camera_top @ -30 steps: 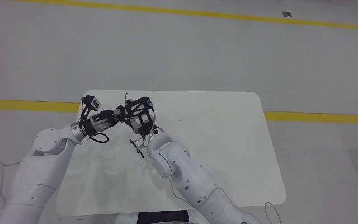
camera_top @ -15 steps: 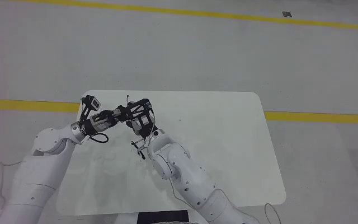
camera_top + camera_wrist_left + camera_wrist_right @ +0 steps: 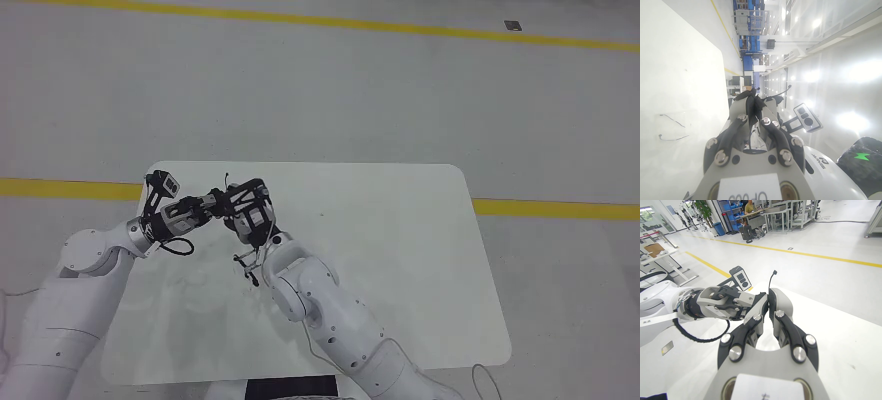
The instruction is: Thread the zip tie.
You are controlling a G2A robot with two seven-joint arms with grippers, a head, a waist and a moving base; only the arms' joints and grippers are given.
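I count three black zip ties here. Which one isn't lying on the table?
The upright zip tie, pinched in the right pincer with its head end up. The two spare ties lie flat on the table.

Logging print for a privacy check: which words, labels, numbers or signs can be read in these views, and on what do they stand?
Left wrist label: cut off at the edge, unreadable.
Right wrist label: cut off and blurred.
White arm shell: a brand mark, left unquoted.
Black cover: a green lightning-bolt sign, no words.
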